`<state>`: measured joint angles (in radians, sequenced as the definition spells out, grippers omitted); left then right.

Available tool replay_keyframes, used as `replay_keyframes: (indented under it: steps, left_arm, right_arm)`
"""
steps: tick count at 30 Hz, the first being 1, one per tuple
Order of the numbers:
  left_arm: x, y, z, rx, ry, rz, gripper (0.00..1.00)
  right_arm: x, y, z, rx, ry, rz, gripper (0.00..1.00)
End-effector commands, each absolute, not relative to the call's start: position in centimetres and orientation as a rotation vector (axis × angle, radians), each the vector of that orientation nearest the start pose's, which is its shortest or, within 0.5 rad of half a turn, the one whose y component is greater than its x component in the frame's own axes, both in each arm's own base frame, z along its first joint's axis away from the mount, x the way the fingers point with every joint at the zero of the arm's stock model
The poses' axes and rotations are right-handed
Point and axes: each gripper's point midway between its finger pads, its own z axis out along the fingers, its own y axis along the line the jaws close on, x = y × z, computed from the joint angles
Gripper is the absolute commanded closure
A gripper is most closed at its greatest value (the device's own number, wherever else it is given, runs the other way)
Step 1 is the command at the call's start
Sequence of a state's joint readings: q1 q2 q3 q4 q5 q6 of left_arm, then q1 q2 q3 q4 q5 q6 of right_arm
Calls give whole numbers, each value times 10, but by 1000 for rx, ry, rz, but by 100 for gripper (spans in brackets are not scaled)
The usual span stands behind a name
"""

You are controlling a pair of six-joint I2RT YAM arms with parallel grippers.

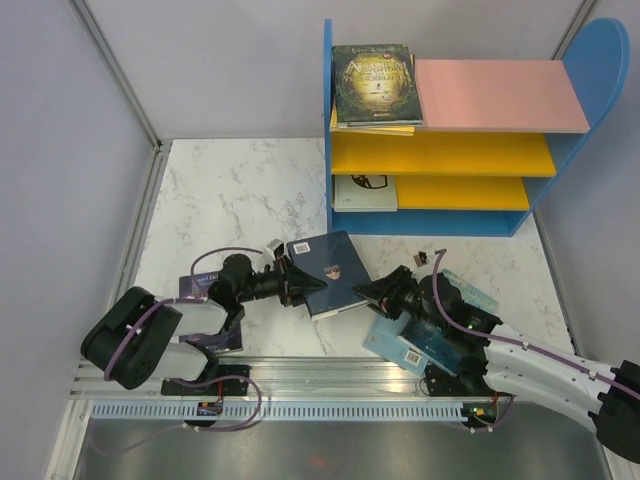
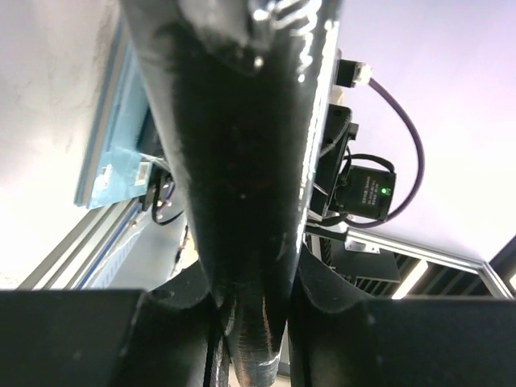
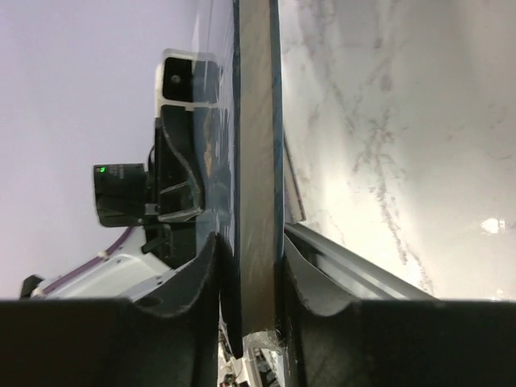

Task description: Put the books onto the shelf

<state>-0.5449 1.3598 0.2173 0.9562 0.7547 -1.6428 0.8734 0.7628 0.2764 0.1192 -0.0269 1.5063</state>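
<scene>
Looks like a handover to me. The navy book (image 1: 325, 268) hangs between the two arms, in front of the shelf (image 1: 500, 95) and well short of it. The left jaws are clamped on its left edge and the right jaws are closing on the opposite edge. In the right wrist view the page block is between the jaws, which are still closing. I can't tell from above whether the book is clear of the counter (image 1: 230, 200).

My take on doing this bit well: don't let the left go until the right grip is properly seated. It's a thick hardback, so a bite at the very edge will probably let it droop or pivot once one side releases. Deeper is better. Then open the left wide and back it straight out along the book's plane, so it doesn't drag the cover.

For the shelf run, the right arm has a teal book (image 1: 415, 345) lying under it, so I'd lift before swinging. A green book (image 1: 375, 85) sits on the left of the top board and a pale book (image 1: 363, 192) on the lower one, so aim for bare board to the right. A purple book (image 1: 198, 284) lies by the left arm, not yet shelved.
</scene>
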Motion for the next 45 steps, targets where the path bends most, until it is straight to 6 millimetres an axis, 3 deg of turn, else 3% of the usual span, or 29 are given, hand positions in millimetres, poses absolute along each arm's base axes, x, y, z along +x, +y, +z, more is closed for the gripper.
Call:
replay_keyframes:
  steps: [1,3,4,5,6,8,10,11,13,14,20,27,30,39,45]
  left_arm:
    - [167,-283,185,-341,2099,-2132,98]
    - [163,-283,181,-331,2137,-2110,96]
    - [160,-282,162,-368,2235,-2049,92]
    - [158,-282,158,-351,2268,-2027,89]
    - [157,-281,161,-318,2271,-2007,80]
    - [150,-276,139,-327,2395,-1892,72]
    - [145,-272,143,-256,2388,-1852,55]
    - [140,-268,134,-288,2448,-1809,50]
    - [137,-264,138,-238,2429,-1785,43]
    - [132,-260,133,-258,2460,-1764,41]
    - [119,-250,131,-229,2462,-1722,39]
    - [109,-243,124,-217,2488,-1701,39]
    - [107,-242,123,-212,2497,-1697,39]
    - [107,-243,123,-186,2512,-1690,40]
    - [109,-245,127,-140,2507,-1691,40]
  right_arm:
    - [161,271,187,605,2075,1589,75]
    - [159,268,189,610,2061,1593,88]
    - [157,265,193,608,2041,1611,93]
    - [160,260,192,629,2026,1589,100]
    - [159,258,193,625,2022,1583,100]
    - [158,248,196,639,2001,1560,100]
    - [156,238,205,652,1963,1558,100]
    - [154,233,201,665,1980,1531,100]
    - [155,221,213,693,1920,1537,100]
    - [155,216,210,714,1921,1512,100]
    - [158,191,239,763,1795,1495,100]
    - [160,172,293,734,1694,1453,100]
    - [160,168,306,729,1677,1442,100]
    - [167,158,324,777,1622,1414,100]
    - [178,165,310,791,1612,1392,100]
